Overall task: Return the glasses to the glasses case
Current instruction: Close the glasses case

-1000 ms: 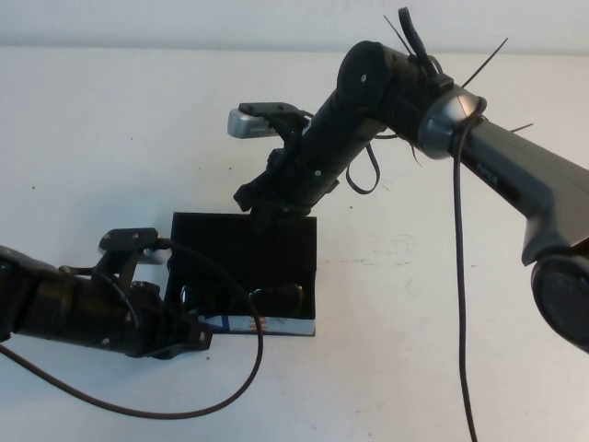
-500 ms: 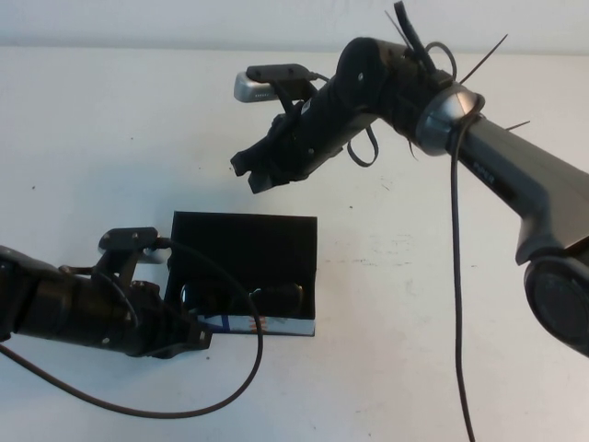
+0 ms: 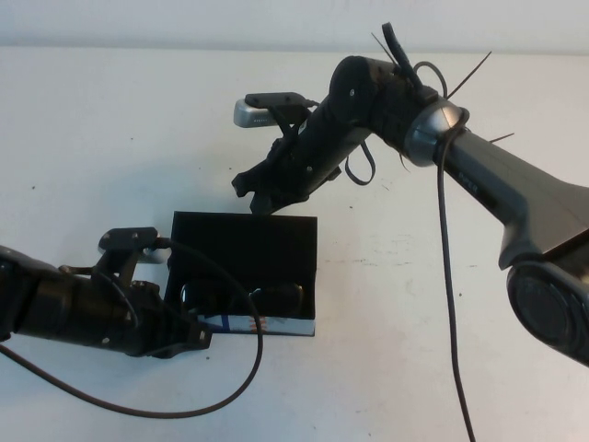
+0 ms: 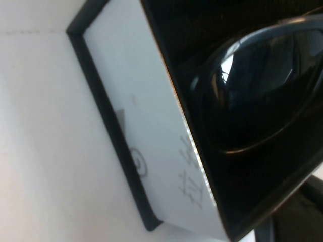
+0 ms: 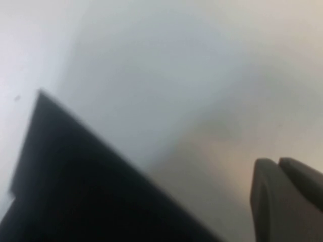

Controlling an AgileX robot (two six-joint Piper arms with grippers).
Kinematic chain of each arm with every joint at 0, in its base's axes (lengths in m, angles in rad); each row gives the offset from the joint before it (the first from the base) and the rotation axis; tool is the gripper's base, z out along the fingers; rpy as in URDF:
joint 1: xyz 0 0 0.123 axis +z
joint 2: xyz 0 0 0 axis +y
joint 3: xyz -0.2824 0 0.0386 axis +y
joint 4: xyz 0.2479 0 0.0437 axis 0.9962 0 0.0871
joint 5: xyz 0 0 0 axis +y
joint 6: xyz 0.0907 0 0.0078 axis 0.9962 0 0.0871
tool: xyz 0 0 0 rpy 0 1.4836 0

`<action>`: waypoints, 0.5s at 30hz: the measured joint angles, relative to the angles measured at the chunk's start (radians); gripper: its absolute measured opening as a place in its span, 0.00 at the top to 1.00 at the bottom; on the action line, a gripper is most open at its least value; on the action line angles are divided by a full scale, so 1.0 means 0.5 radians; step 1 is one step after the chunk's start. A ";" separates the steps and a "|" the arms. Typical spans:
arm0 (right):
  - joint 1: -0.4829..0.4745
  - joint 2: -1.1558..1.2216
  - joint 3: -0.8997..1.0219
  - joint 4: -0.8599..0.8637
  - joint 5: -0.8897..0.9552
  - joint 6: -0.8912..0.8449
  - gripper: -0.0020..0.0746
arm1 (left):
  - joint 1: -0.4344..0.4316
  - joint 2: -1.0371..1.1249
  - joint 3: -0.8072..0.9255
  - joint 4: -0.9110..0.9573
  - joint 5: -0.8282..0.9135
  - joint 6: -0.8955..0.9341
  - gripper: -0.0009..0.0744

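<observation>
The black glasses case (image 3: 247,241) lies open mid-table, flap lid laid back, white printed front edge toward me. The black glasses (image 3: 276,296) lie inside along that front edge. In the left wrist view a dark lens (image 4: 252,96) sits behind the white edge of the case (image 4: 151,131). My left gripper (image 3: 189,336) is at the case's front left corner, close against it. My right gripper (image 3: 250,191) hovers just beyond the lid's far edge, empty. In the right wrist view its fingertips (image 5: 267,196) are pressed together above the table beside the lid's far edge.
A black cable (image 3: 230,387) loops from the left arm across the case's front and over the table. The right arm (image 3: 515,193) reaches in from the right over the back of the table. The white table (image 3: 414,304) is bare to the right of the case.
My right gripper lifted off the lid's far edge and away, then came down a little toward it again. The left arm, case and glasses have not moved.
</observation>
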 joint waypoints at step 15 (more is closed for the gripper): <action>-0.004 0.025 -0.156 0.003 0.289 0.000 0.99 | 0.000 0.000 0.000 0.000 0.000 0.000 0.99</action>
